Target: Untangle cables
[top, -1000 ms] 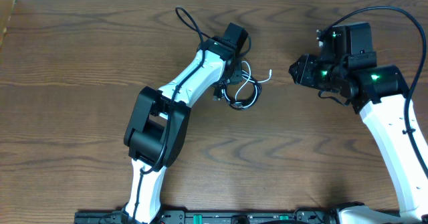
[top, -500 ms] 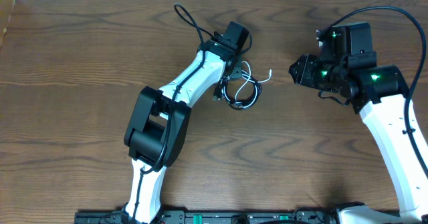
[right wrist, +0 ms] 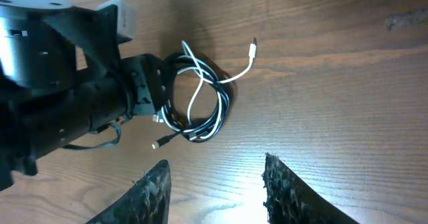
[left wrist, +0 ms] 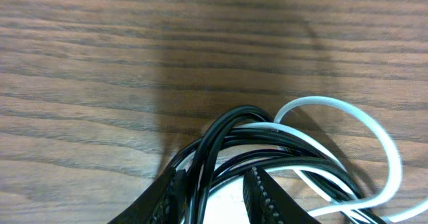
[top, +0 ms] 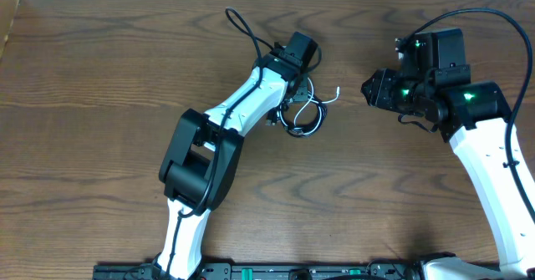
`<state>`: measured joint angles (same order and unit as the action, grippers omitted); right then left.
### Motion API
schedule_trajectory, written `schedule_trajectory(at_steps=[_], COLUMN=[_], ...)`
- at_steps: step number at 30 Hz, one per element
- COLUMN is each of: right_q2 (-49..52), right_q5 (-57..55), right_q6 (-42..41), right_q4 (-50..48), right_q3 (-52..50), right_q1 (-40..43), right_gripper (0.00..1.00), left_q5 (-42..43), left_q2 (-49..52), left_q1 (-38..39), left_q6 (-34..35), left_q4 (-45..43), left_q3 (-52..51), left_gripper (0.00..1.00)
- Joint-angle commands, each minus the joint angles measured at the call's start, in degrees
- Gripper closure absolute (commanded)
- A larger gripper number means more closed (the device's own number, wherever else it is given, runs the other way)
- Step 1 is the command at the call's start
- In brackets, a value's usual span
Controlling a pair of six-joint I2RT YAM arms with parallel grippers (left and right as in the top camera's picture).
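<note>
From above, the left pincer (top: 290,103) sits at the left rim of the cables (top: 306,118), a small coil mid-table. The right pincer (top: 369,89) hangs well apart to the right, and the wood-grain table (top: 92,104) stretches wide around both. Left wrist: ridged fingers (left wrist: 164,198) stand open around glossy strands of black cord (left wrist: 235,117), and the white cord (left wrist: 378,134) loops out rightward. Right wrist: its jaws gape, empty, above the wood, with the coil beyond and a white plug (right wrist: 254,47) pointing away.
</note>
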<state>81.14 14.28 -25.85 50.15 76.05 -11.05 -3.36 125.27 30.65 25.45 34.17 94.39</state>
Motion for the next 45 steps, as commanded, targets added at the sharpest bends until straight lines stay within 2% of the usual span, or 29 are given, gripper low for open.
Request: schedule_trajectory(at_steps=[1,10,12,15,20,31,37,45], right_q2=[0.24,0.24,0.24,0.24,0.24,3.02,7.23,13.94], right_q5=[-0.44,-0.44,-0.44,-0.44,-0.44,4.46,8.59,8.59], right_q6=[1.16,1.27,1.27,1.27,1.27,1.31,1.95,3.45], right_q4=[0.39,0.46,0.46,0.44,0.17,-2.08,-4.57,-4.98], right_q3=[0.22,0.22,0.22,0.22,0.22,0.22,0.22,0.22], right_q1=[0.17,0.17,0.13,-0.26,-0.31,-0.59,-0.68,-0.66], right_gripper=[0.59,0.59,0.59,0.58,0.58,0.58,0.59,0.59], left_q5=[-0.46,-0.28,-0.28,-0.31,0.72,22.03,33.38,45.11], left_q2=[3.32,3.26,3.13,1.99,-2.93,-17.16,-17.9,-17.9], left_q1=[-0.42,-0.63,-0.63,-0.74,-0.74,-0.76,-2.29,-7.06], left_q6=[-0.31,-0.11,-0.13,-0.13,-0.13,-0.13,-0.11,-0.09], left_q4=[0.15,-0.04,-0.02,0.96,5.49,8.02,7.98,6.93], left_q3=[-0.44,-0.42,-0.39,-0.31,1.27,1.46,1.46,1.46], left_gripper=[0.67,0.78,0.81,0.92,0.93,0.93,0.92,0.92])
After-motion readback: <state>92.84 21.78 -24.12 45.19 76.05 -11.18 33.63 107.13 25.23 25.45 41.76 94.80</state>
